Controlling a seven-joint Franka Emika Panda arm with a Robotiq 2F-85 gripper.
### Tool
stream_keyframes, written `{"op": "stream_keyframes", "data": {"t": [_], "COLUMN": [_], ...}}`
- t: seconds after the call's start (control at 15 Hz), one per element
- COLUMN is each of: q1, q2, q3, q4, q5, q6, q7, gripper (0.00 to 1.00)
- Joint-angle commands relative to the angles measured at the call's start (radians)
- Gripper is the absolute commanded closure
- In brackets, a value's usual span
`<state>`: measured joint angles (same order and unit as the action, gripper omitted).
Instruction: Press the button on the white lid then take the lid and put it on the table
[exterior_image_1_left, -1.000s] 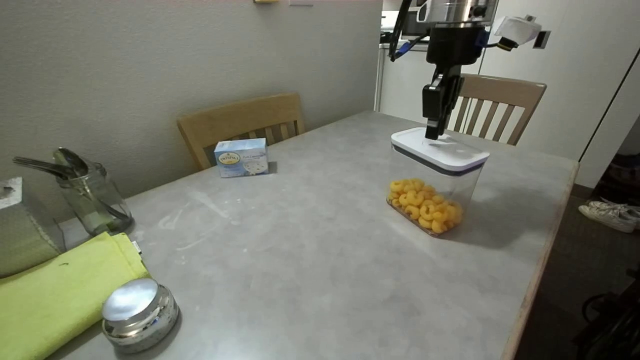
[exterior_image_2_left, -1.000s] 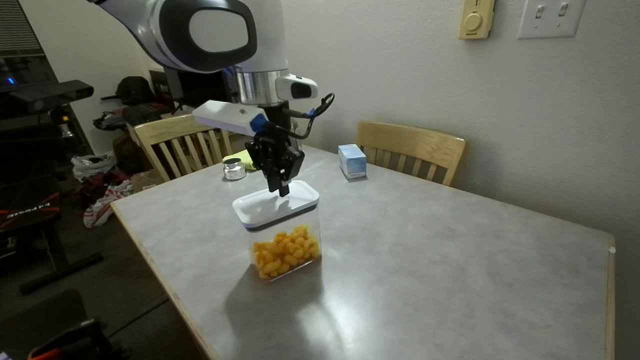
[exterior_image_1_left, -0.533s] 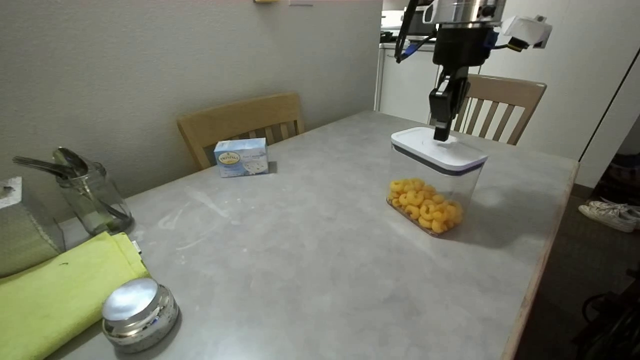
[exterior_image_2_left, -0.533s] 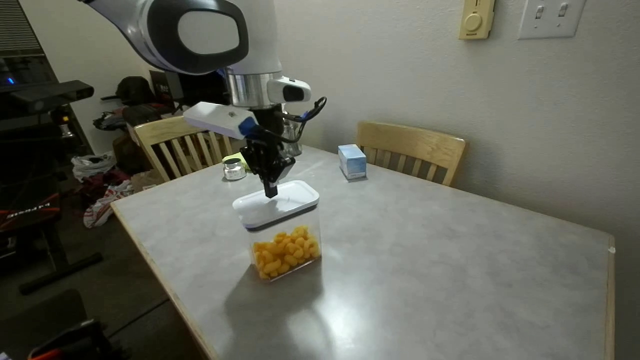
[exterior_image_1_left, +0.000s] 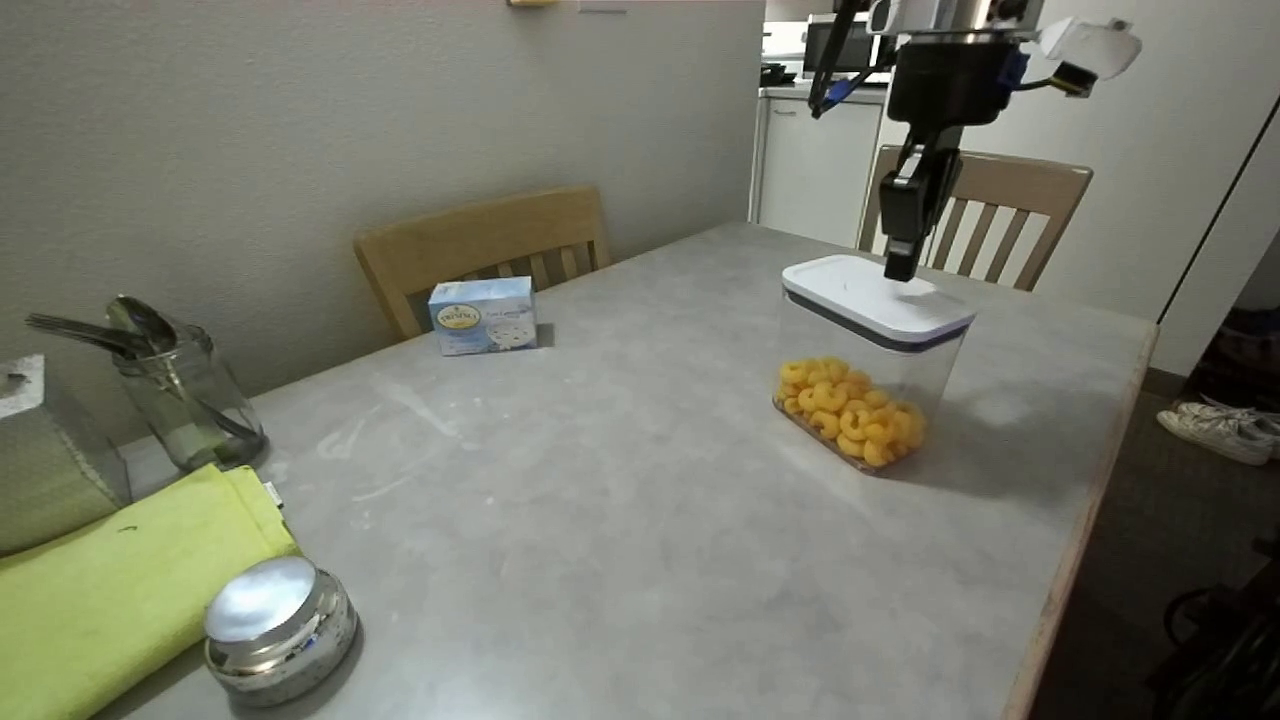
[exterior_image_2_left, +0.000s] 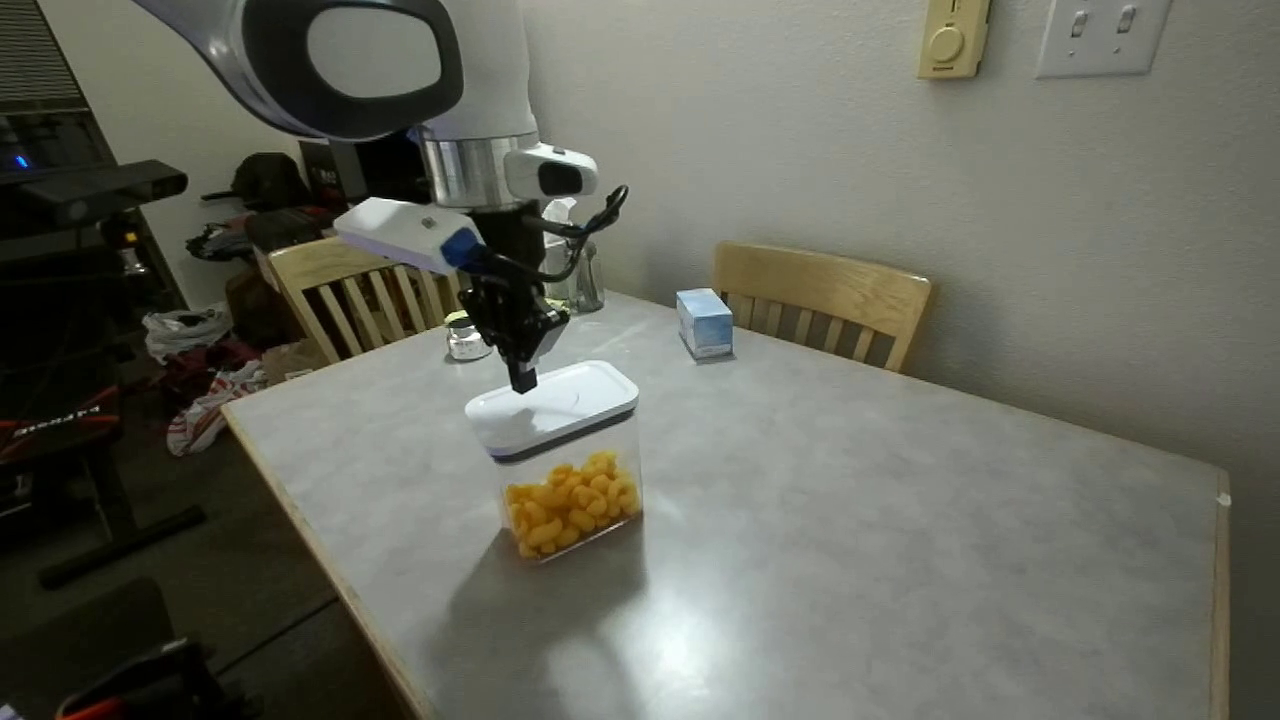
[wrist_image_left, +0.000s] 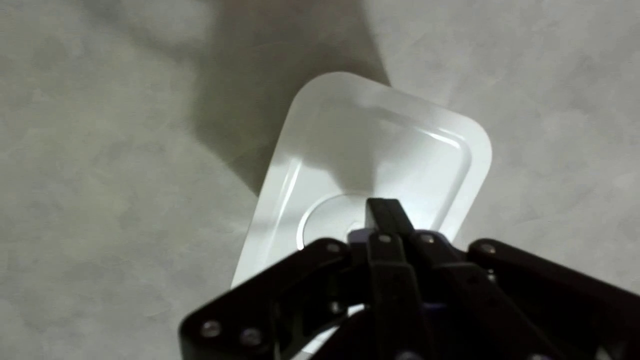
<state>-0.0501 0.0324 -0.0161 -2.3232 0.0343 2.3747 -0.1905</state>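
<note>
The white lid (exterior_image_1_left: 870, 298) sits level on a clear container (exterior_image_1_left: 920, 375) of yellow pasta, near an edge of the light grey table (exterior_image_1_left: 600, 520). In the wrist view the lid (wrist_image_left: 420, 160) slants across the middle, and the round outline of the button (wrist_image_left: 325, 225) is partly covered by my fingers. My gripper (wrist_image_left: 384, 201) is shut with its tips together and nothing between them. Both exterior views put the gripper (exterior_image_2_left: 522, 384) low over the lid, off its centre. Whether the tips touch the lid, I cannot tell.
A blue tea box (exterior_image_1_left: 484, 316) stands by the wall side. Farther along are a glass jar with utensils (exterior_image_1_left: 190, 400), a yellow cloth (exterior_image_1_left: 140, 590) and a silver jar (exterior_image_1_left: 280, 630). Wooden chairs (exterior_image_2_left: 820, 290) stand around the table.
The fingers have come together. My gripper has moved sideways over the lid, away from its centre: rightward in an exterior view, leftward in an exterior view. The container stays in place.
</note>
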Motion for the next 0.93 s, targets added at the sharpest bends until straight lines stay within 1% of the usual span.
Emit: {"op": "stream_keyframes", "data": {"t": [0.0, 0.67, 0.87], "q1": [0.007, -0.001, -0.006], "q2": [-0.022, 0.058, 0.098], "q3": [-0.002, -0.010, -0.007], "q4": [-0.025, 0.021, 0.042], "q5": [0.019, 0.032, 0.045], "q6": [0.029, 0.038, 0.044], "q7": [-0.013, -0.037, -0.051], "gripper": [1.00, 1.00, 1.00]}}
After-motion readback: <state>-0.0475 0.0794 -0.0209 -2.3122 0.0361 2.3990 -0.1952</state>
